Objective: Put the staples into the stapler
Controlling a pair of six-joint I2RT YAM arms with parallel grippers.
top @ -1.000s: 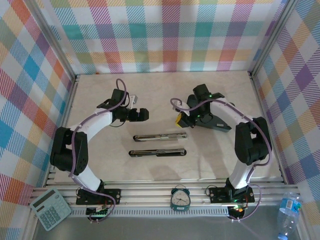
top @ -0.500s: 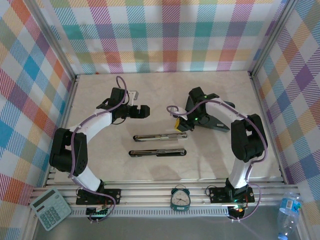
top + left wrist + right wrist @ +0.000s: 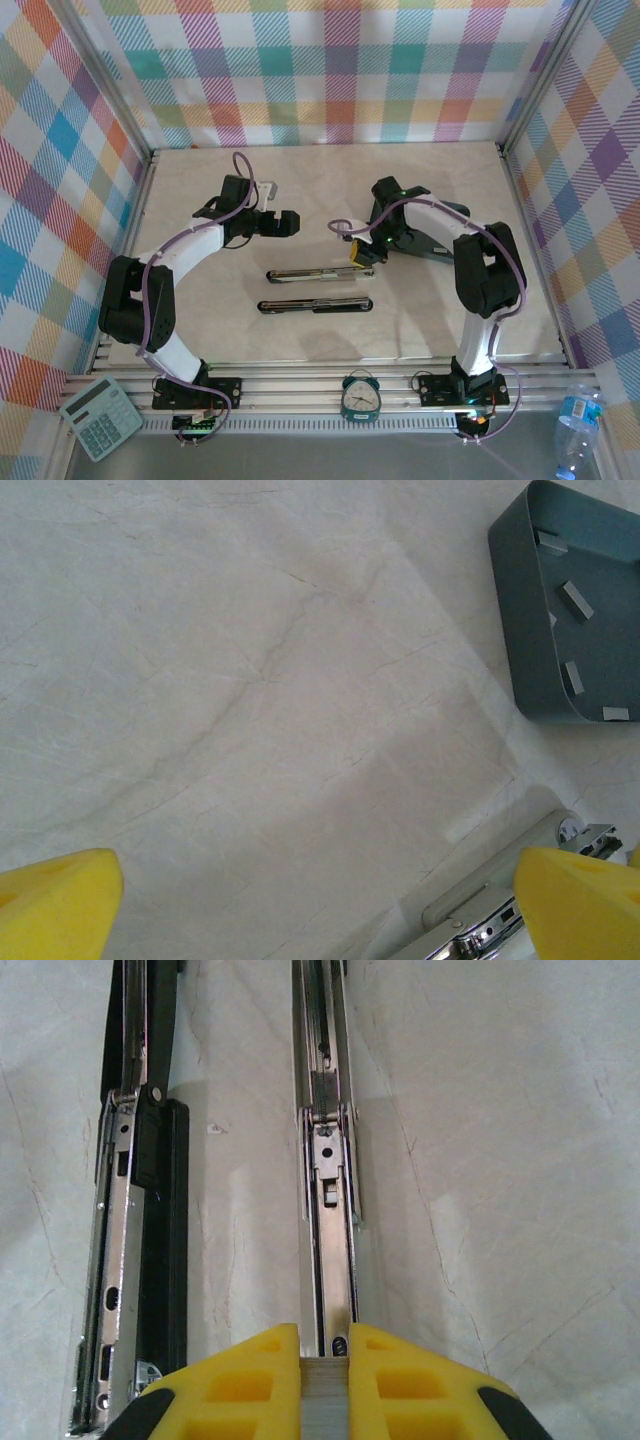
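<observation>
One strip of staples (image 3: 323, 1400) is sitting clamped in the right hand (image 3: 323, 1345), at the right end of the far stapler (image 3: 327, 1160). Seating it is calling for keeping strip and channel in line; that stapler is lying left to right across the bench (image 3: 430, 320). The left hand (image 3: 315, 905) is hovering, fingers wide apart.

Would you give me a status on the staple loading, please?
Left gripper open, near tray. Right gripper shut on staples, at stapler rail end. Second stapler alongside, not blocking.

A robot lab test cell: two arms (image 3: 190, 242) bolted to aluminium rails (image 3: 300, 395) at a marble-look table (image 3: 320, 170), enclosed by plaid cloth walls (image 3: 330, 70) on metal posts (image 3: 548, 80).
</observation>
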